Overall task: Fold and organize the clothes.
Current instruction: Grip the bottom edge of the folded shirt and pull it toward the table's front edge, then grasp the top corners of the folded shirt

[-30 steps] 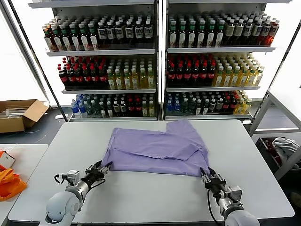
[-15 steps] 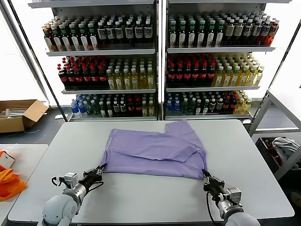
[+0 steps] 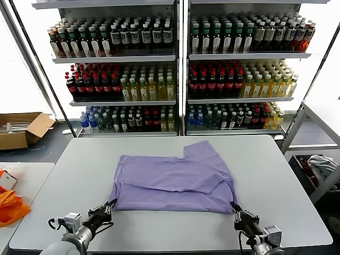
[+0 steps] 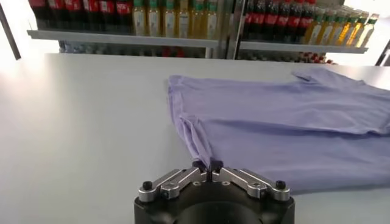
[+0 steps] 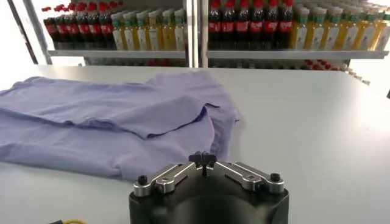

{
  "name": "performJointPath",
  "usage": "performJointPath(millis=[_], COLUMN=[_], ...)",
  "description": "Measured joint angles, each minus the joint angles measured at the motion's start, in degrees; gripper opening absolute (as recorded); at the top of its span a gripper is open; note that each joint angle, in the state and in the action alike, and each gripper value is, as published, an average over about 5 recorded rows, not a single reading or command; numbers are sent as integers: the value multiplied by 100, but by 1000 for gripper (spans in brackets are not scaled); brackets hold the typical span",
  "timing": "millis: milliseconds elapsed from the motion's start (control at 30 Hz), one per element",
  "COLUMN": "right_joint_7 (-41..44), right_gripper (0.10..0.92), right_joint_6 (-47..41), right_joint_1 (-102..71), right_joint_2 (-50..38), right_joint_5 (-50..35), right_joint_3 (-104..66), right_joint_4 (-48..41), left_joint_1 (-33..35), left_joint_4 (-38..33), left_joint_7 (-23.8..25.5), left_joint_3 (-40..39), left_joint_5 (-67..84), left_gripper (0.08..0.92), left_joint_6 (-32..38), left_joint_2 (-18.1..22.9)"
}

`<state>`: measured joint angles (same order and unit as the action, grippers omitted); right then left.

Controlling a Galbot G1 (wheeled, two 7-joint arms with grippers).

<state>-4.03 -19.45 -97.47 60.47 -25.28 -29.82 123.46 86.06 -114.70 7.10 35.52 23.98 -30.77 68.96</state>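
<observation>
You are holding the T-shirt's (image 3: 175, 183) near corners, left hand (image 3: 110, 206) and right hand (image 3: 236, 209) both pinching cloth on the worktop (image 3: 175, 226); next, I judge, opening both to let go of the shirt.

The T-shirt (image 3: 175, 183) lay in the middle of the table (image 3: 287, 170), with the left gripper (image 3: 109, 205) at its near left corner and the right gripper (image 3: 236, 210) at its near right corner. Shelves of bottles (image 3: 127, 37) stood behind the table, and a cardboard box (image 3: 21, 129) sat on the floor far to the left.

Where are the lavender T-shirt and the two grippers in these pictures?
lavender T-shirt (image 3: 170, 183): head view, middle of the spread fabric.
left gripper (image 4: 207, 165): left wrist view, between its fingertips, shut on the shirt's near corner.
right gripper (image 5: 202, 159): right wrist view, between its fingertips, shut on the shirt's edge.
</observation>
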Motion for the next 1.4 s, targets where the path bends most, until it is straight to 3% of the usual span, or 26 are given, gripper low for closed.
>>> performJointPath(millis=[600,733,833,1133,1400], right_joint_7=[51,98,151,419,722], right_gripper=[121,218,304,564,780], right_joint_6=[42,92,161,277,-283], right_joint_1=[-1259,-1324,-1343,-905,732], right_joint_2=[-37,-55,-75,-225,-420], right_joint_5=[256,234,176,-241,-582], right_joint_3=[-362,-451,-545,-938,-727], right_joint_4=[623,687,742,662,-6], left_joint_1=[1497,1707,1824,1913,1537], left_joint_4=[-1194,-1349,-1464,-1651,-1386], left_joint_7=[28,35,51,172,601], left_joint_3=[697,764,828,1220,1358], left_joint_5=[-6,-22,-30,44,173], left_gripper=[95,101,150,406,640], left_joint_6=[-135,-153,-159,-177,48], left_joint_2=[156,206,227,106,-292])
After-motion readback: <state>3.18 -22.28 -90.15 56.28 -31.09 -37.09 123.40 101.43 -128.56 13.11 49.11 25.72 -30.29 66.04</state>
